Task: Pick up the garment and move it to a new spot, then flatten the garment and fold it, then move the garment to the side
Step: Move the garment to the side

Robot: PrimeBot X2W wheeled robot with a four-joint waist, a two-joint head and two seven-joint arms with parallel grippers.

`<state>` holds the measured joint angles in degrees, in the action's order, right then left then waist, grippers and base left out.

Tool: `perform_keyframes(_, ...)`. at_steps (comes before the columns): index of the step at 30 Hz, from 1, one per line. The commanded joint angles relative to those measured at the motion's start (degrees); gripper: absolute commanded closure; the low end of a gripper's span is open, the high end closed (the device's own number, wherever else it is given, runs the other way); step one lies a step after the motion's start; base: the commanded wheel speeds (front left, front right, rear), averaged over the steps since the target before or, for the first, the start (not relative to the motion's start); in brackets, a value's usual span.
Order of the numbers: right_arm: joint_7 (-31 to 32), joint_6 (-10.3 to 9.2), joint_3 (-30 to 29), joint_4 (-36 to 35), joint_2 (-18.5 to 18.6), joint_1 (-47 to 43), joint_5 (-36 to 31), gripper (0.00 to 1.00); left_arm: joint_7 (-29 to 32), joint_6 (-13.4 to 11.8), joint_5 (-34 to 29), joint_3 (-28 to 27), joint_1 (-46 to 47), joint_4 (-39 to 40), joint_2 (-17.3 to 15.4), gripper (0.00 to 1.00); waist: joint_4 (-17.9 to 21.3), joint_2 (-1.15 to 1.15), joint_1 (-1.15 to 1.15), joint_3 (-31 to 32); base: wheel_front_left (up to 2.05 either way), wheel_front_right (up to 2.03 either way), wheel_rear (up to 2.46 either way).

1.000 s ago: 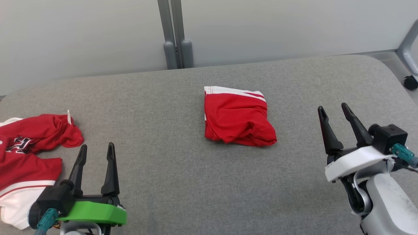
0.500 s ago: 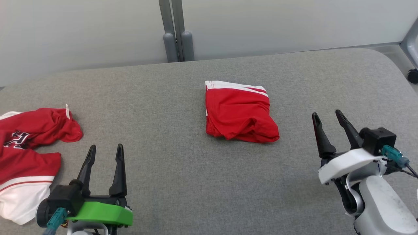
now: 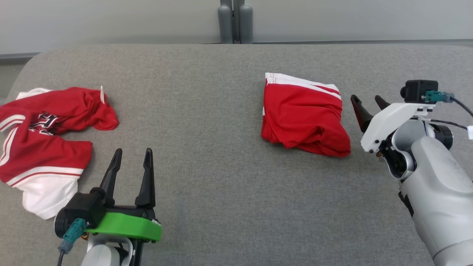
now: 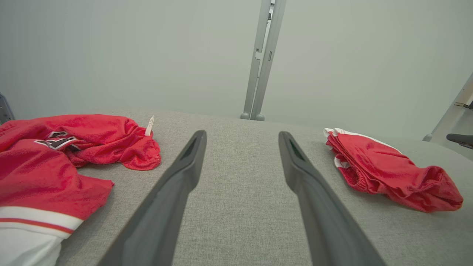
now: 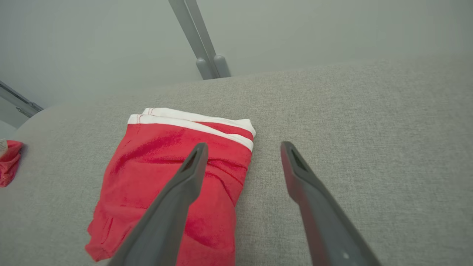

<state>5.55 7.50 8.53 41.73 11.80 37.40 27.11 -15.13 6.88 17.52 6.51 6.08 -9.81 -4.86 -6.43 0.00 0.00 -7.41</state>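
Two grippers stand nearest the robot over a wide grey woven-fabric surface point(image 3: 221, 192), and both have their long dark fingers spread apart with nothing between them. At the lower left of the head view, the left gripper point(image 3: 133, 150) with its green collar points straight up the picture. In its own wrist view, the left gripper point(image 4: 242, 133) frames only bare grey cloth. Just beside it, on the robot's left, lies a crumpled red-and-white jersey with dark lettering point(image 3: 44, 136). The jersey is bunched and unfolded, with a white hem toward the robot and a small white tag standing up at its far end; it shows at the left of the left wrist view point(image 4: 48, 159) and as a red scrap at the edge of the right wrist view point(image 5: 9, 162). Further out on the robot's right, the right gripper point(image 3: 366, 98) with its white collar is tilted toward the middle, its fingertips just beside the right edge of a folded red garment with a white band point(image 3: 303, 114). In the right wrist view, the right gripper point(image 5: 244, 145) has one finger crossing in front of that folded garment point(image 5: 155, 177) and the other over bare cloth; whether it touches the fabric cannot be told. The folded garment point(image 4: 388, 170) lies flat and roughly square, well apart from the jersey, with its white band on the far side. Beyond the surface's far edge stand a pair of grey metal posts point(image 3: 235, 22) against a pale wall point(image 3: 111, 18).
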Motion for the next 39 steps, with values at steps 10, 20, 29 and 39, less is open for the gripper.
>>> perform_keyframes(10, 12.59, -0.01, -5.44, 13.70, -0.03, 8.38, 5.08, 0.00, -0.01, 0.59, 0.55, 0.57, 3.85, -0.57, 0.84, 0.00, -8.47, 0.00, 0.00, -8.41, 0.00, 0.00, 0.00)
perform_keyframes(20, 13.72, 0.02, -3.92, 16.87, -2.52, 8.28, 7.26, 0.97, -0.01, 0.65, 0.09, 0.03, 4.47, -1.27, 1.26, 0.00, -8.90, 0.00, 0.00, -7.95, 0.00, 0.00, 0.00)
perform_keyframes(29, 7.35, 0.00, -0.37, 13.75, -0.91, 7.28, 8.95, 1.00, -0.01, 0.65, -1.05, 1.60, 2.42, -0.37, 0.29, 0.00, -2.89, 0.00, 0.00, -3.45, 0.00, 0.00, 0.00)
perform_keyframes(39, 5.08, 0.00, 3.48, 11.16, 1.01, 5.29, 12.30, 1.00, -0.01, 0.66, -0.29, 7.06, 2.46, 0.25, -2.10, 0.00, 9.37, 0.00, 0.00, -1.28, 0.00, 0.00, 0.00)
